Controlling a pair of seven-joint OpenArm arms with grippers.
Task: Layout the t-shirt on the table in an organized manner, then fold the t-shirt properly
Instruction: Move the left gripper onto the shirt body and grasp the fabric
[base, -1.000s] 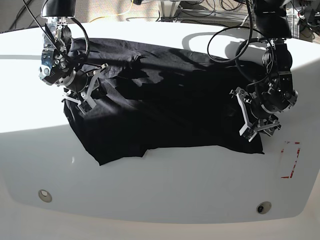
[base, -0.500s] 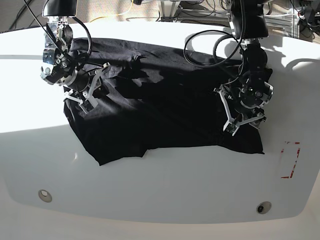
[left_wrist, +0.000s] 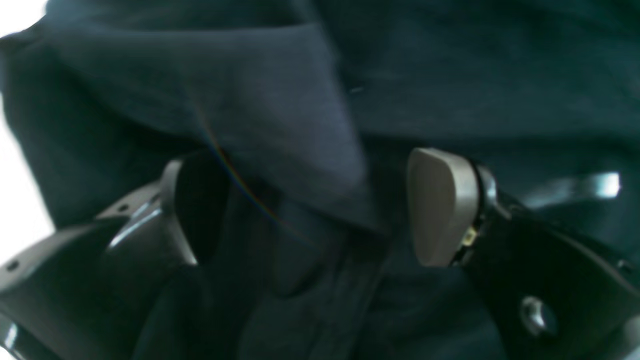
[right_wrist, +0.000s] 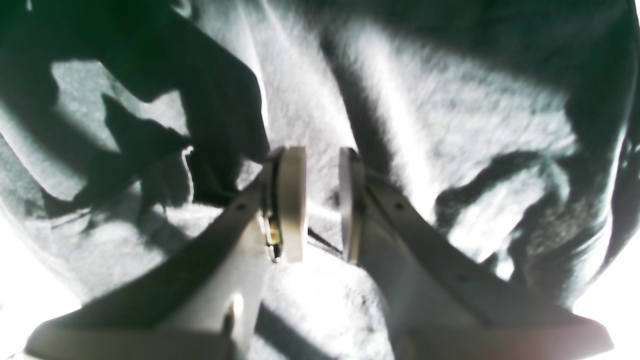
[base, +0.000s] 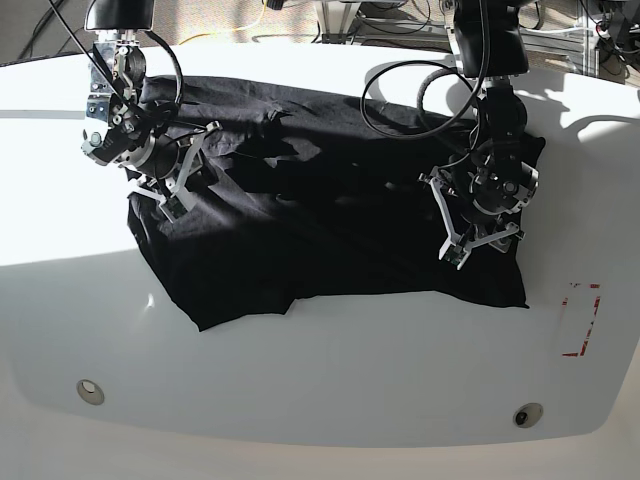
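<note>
We have two black arms with silver brackets and looping black cables; the left gripper (base: 478, 222) and right gripper (base: 180, 180) carry pale grey fingers with screw holes and beige pads (right_wrist: 292, 200).

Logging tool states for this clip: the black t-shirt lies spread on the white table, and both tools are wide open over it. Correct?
Not quite. The left tool is wide open over the t-shirt, but the right wrist view shows the right tool nearly shut, with cloth between its fingers. The rest holds.
</note>
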